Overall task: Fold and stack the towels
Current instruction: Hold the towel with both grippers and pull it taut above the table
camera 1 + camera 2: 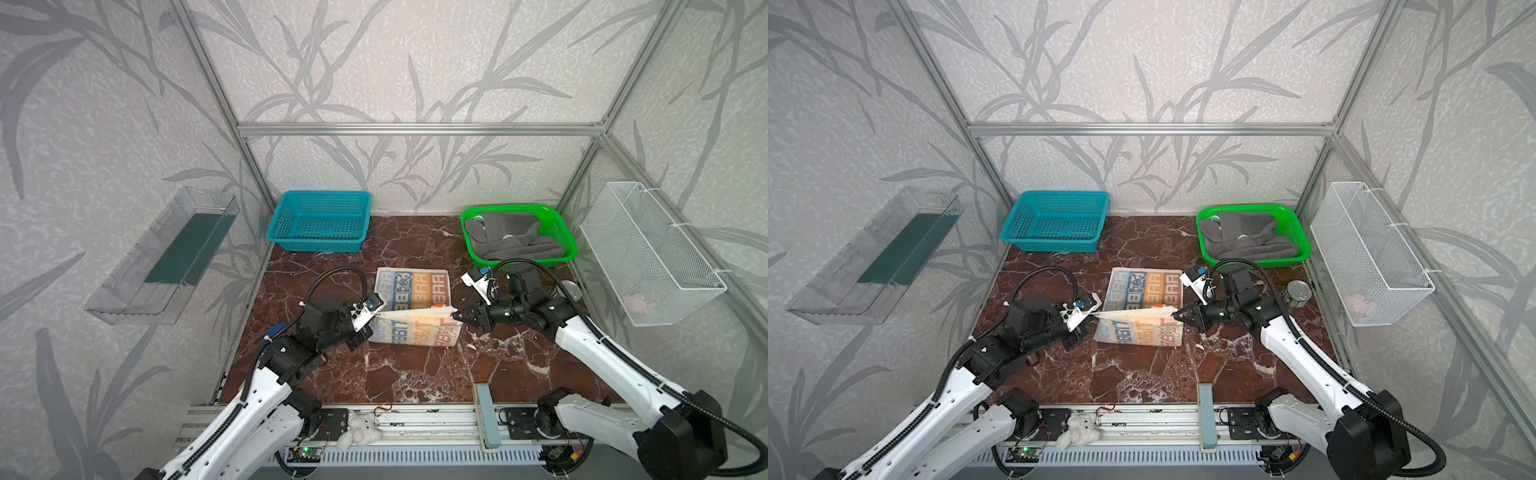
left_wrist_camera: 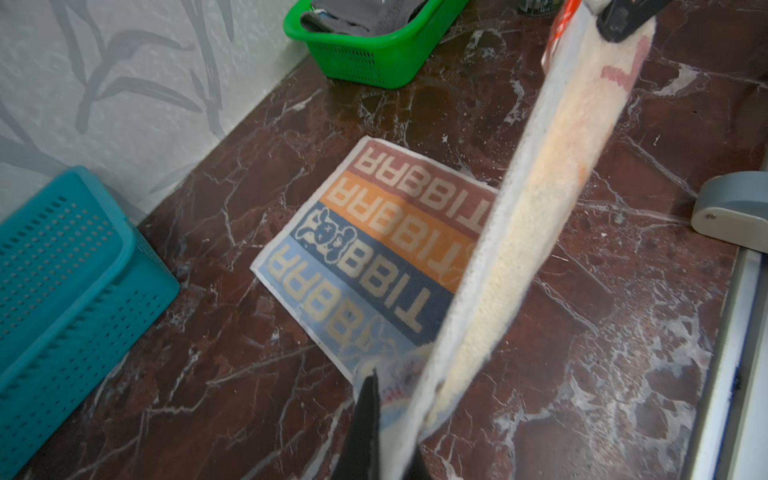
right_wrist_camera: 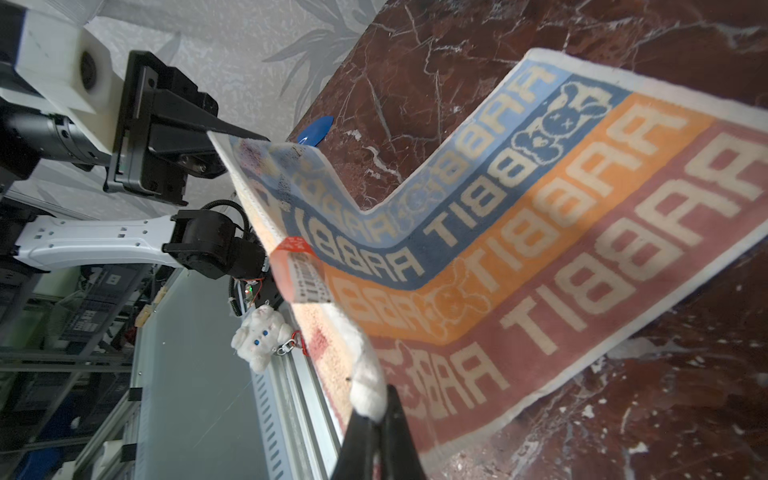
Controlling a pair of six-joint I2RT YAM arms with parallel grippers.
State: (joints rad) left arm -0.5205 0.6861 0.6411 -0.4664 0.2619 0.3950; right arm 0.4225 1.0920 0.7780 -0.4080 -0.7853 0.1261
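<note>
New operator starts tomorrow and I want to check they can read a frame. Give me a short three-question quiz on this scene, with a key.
1. True or false: the left gripper and the right gripper each pinch a corner of the lettered towel.
2. Short answer: which half of the lettered towel lies flat on the table, near or far?
3. Multiple choice: the dark grey towel is
A) flat on the table
B) in the green basket
C) in the right gripper

Key: 1 true; 2 the far half; 3 B.
</note>
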